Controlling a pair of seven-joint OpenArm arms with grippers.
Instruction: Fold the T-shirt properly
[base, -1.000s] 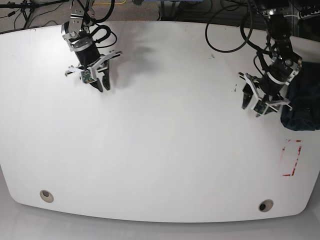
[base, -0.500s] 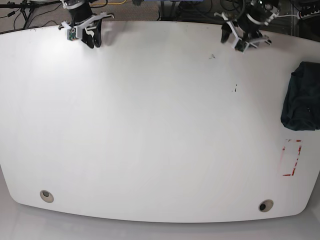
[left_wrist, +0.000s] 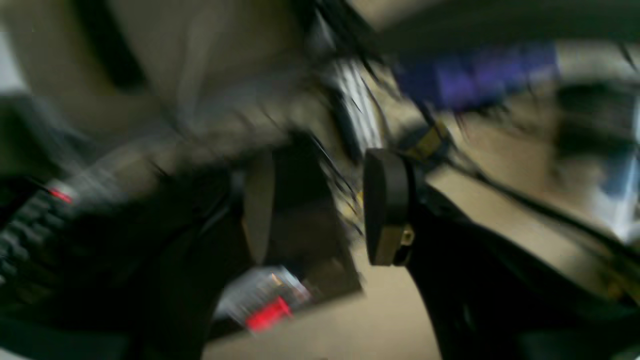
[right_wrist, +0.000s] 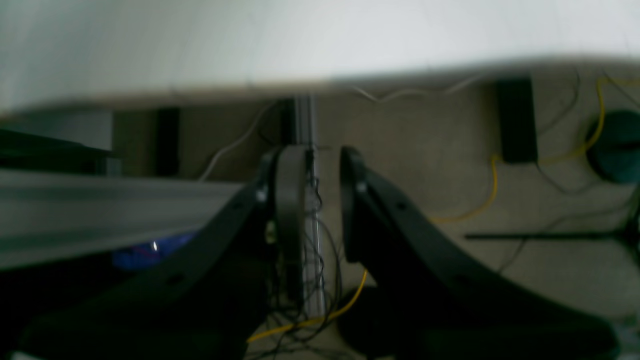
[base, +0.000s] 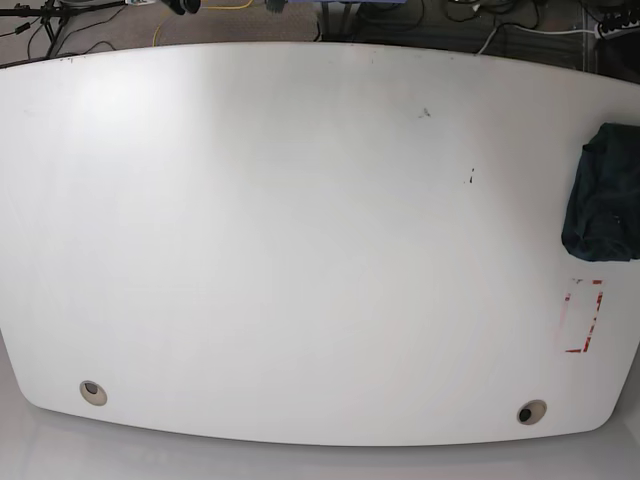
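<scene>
Both arms are withdrawn past the table's (base: 300, 250) far edge. The T-shirt (base: 604, 194) is left bundled at the right edge, nearer the left gripper (left_wrist: 320, 205), parted and empty; the right gripper (right_wrist: 320, 200) is narrowly parted, empty.

My left gripper (left_wrist: 320, 205) hung with its jaws parted, a clear gap between the two dark pads and nothing held; that view was blurred. My right gripper (right_wrist: 317, 200) pointed past the table's edge, jaws narrowly apart and empty.
</scene>
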